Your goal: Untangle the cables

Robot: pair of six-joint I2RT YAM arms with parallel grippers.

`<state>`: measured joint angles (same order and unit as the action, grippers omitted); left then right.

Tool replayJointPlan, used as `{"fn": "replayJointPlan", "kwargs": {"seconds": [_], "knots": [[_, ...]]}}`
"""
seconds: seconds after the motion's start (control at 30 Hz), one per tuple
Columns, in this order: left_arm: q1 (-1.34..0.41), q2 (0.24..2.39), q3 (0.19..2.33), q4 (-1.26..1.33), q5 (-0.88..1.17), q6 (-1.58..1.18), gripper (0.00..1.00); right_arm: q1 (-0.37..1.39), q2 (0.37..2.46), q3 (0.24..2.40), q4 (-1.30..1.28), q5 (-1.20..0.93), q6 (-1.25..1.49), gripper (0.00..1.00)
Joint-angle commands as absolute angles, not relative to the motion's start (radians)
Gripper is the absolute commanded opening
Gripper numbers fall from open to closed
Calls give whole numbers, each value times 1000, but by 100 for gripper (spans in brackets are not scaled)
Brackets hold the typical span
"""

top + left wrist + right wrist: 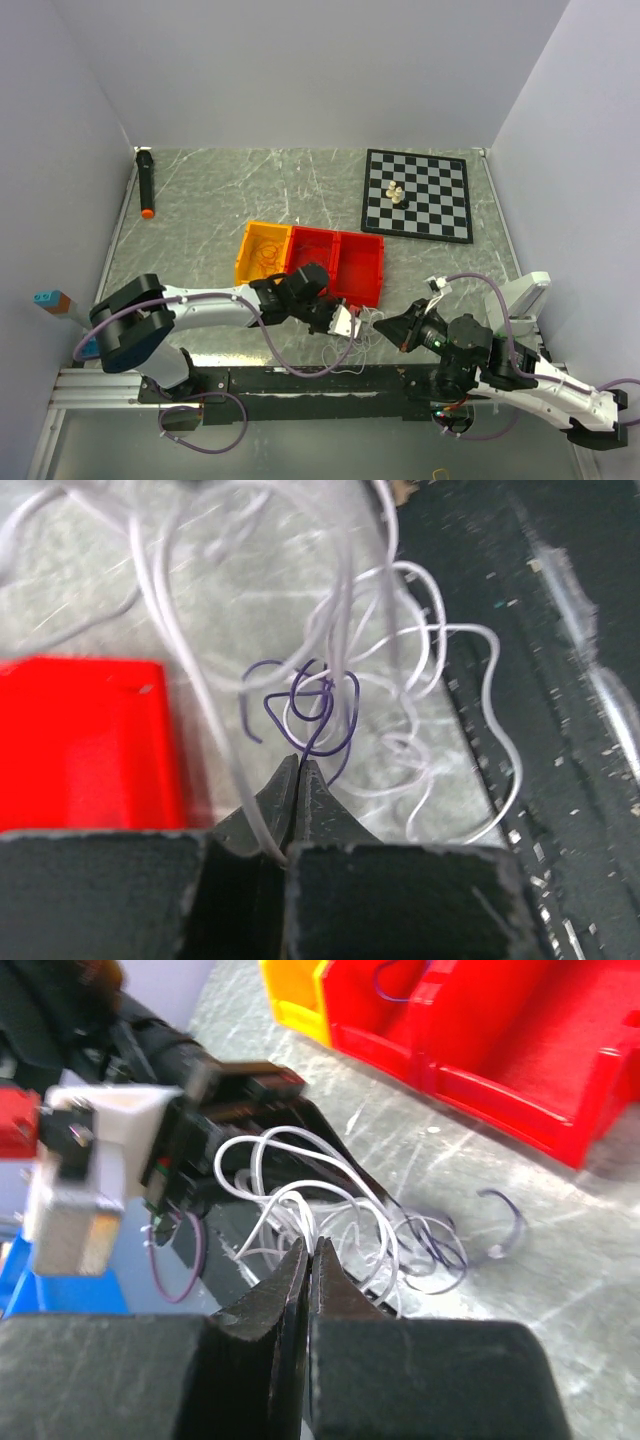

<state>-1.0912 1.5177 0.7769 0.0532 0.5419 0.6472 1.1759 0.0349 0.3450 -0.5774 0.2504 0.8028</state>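
The cables (364, 328) form a small clump of white and dark purple loops on the table in front of the red bins, between my two grippers. In the left wrist view the purple wire (318, 708) runs into the tips of my left gripper (300, 767), which is shut on it. A white wire (230, 780) also passes between the fingers lower down. My right gripper (309, 1248) is shut on white loops (300, 1175) of the clump. The purple loops (440, 1255) lie beyond it. Orange wire (266, 254) lies in the yellow bin. A purple wire (392, 978) sits in a red bin.
A yellow bin (262, 270) and two red bins (360, 268) stand just behind the clump. A chessboard (418, 194) with a few pieces (395, 193) is at the back right. A black marker with an orange tip (146, 183) lies at the back left. White walls enclose the table.
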Motion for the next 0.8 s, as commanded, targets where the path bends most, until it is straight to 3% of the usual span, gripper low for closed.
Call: {"fn": "replayJointPlan", "kwargs": {"seconds": [0.0, 0.27, 0.57, 0.77], "knots": [[-1037, 1441, 791, 45, 488, 667, 1, 1183, -35, 402, -652, 319, 821, 0], [-879, 1330, 1017, -156, 465, 600, 1, 1183, -2, 367, -735, 377, 911, 0], [-775, 1256, 1324, -437, 499, 565, 1, 1183, 406, 354, -600, 342, 934, 0], [-710, 1201, 1351, -346, 440, 479, 1, 1184, 567, 327, -506, 281, 965, 0]]}}
